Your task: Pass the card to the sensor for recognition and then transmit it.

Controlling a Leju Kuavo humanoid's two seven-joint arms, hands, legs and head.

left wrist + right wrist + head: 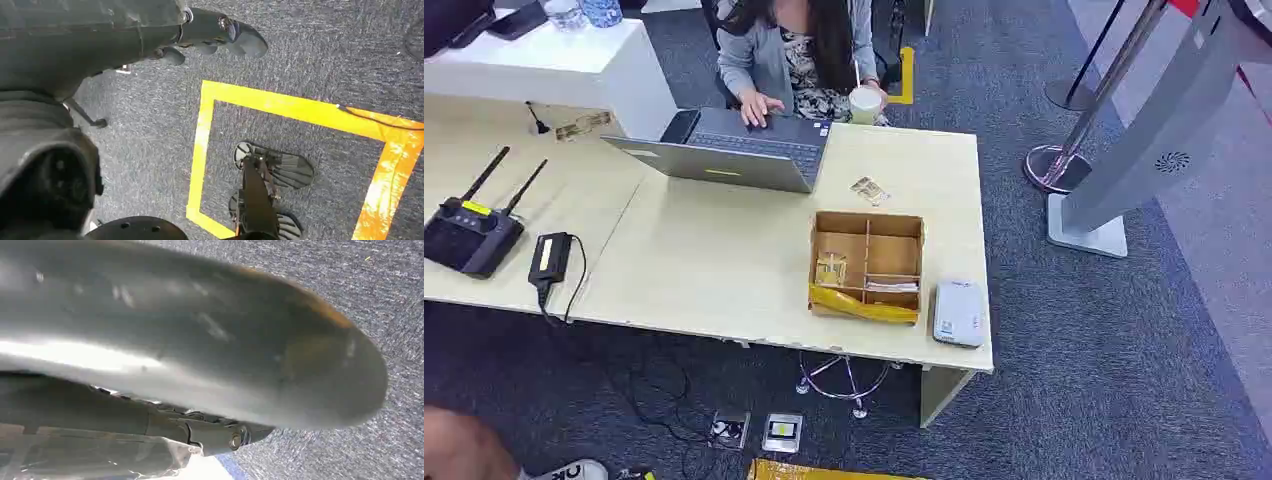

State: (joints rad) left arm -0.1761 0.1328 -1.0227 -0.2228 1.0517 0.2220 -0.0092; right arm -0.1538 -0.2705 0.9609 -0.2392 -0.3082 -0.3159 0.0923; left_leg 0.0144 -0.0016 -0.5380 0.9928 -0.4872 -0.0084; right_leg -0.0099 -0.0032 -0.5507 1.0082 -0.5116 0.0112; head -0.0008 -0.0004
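Two hands hang low by the robot's body over grey carpet, nothing grasped. Left hand (220,37): dark fingers curled together. Right hand: can't tell its state, view blurred. Judging step zero: reach not begun. Well ahead of both hands, cardboard divided box (867,262) on the pale wood-grain table (714,260); card (892,286) lies flat in a compartment. Smooth grey rounded sensor (958,312) just beside the box. Next: right hand up, pinch the thin card.

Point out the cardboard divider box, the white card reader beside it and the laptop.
cardboard divider box (867,262): head view, on its central partition.
white card reader (958,312): head view, middle of its top face.
laptop (724,160): head view, back of its open lid.
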